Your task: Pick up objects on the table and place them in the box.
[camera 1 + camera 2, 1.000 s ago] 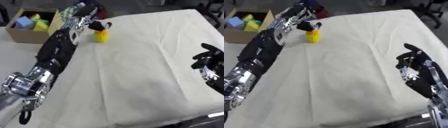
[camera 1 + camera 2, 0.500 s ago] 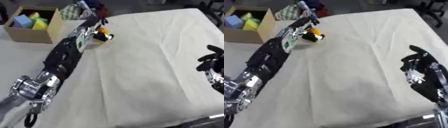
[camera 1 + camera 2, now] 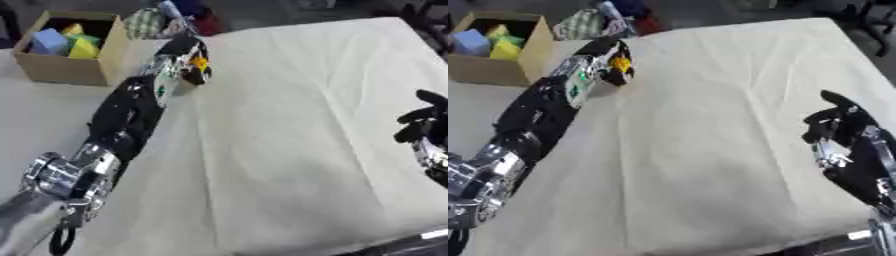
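A cardboard box (image 3: pixel 61 75) sits at about ten o'clock on the cloth-covered table (image 3: pixel 289 130), its top open, with blue and yellow blocks (image 3: pixel 66 44) already inside. Just to its right, at roughly eleven o'clock, the robot's left hand (image 3: pixel 605 60) is stretched far out from the lower left, the long black and silver arm running diagonally up the view. Its fingers are curled around a small yellow and orange object (image 3: pixel 620 64); only part of the object shows between the fingers, so its exact shape cannot be made out. It looks like a small, light toy, probably rigid plastic and a little smooth, so wrapping the fingers around its middle seems the sensible hold, and it likely needs little care against breaking. The held object is near the box's right wall but still outside it, so it has yet to be carried over the rim. Whether it rests on the cloth or is lifted clear cannot be told. At about three o'clock, the right hand (image 3: pixel 837 130) waits idle near the table's edge, empty, with fingers relaxed and pointing left.
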